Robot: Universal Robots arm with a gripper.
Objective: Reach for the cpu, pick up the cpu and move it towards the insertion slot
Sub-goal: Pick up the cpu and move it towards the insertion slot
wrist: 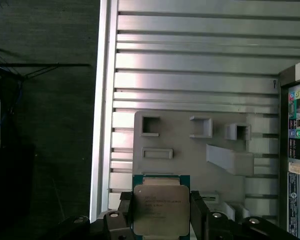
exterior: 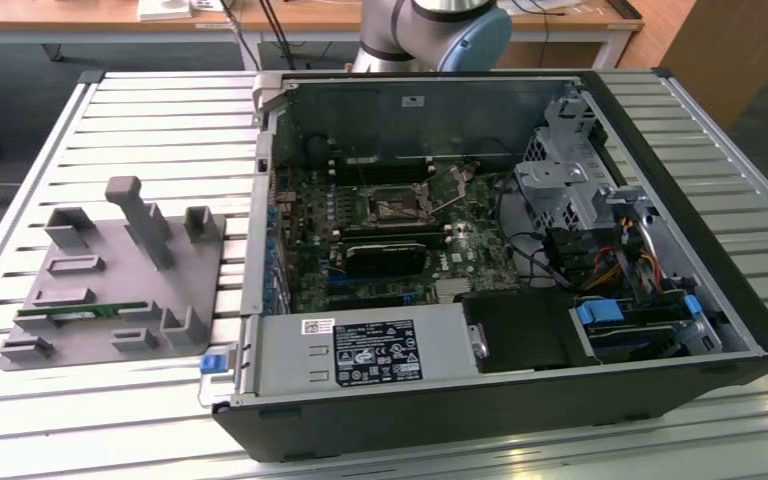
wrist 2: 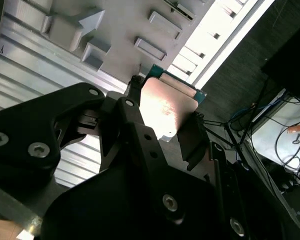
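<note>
Above the grey fixture plate (wrist: 180,170), we are holding the cpu (wrist: 161,212), with the gripper (wrist: 161,201) pinching its opposite edges. We are judging that a level, square carry matters, since the insertion slot (exterior: 394,207) lies well apart, inside the open computer case (exterior: 491,412).

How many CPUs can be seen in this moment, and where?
1. The cpu sits clamped in the gripper in both wrist views, the gray fixture tray behind it. The insertion slot looks empty in the exterior view, though the case could hide others.
</note>
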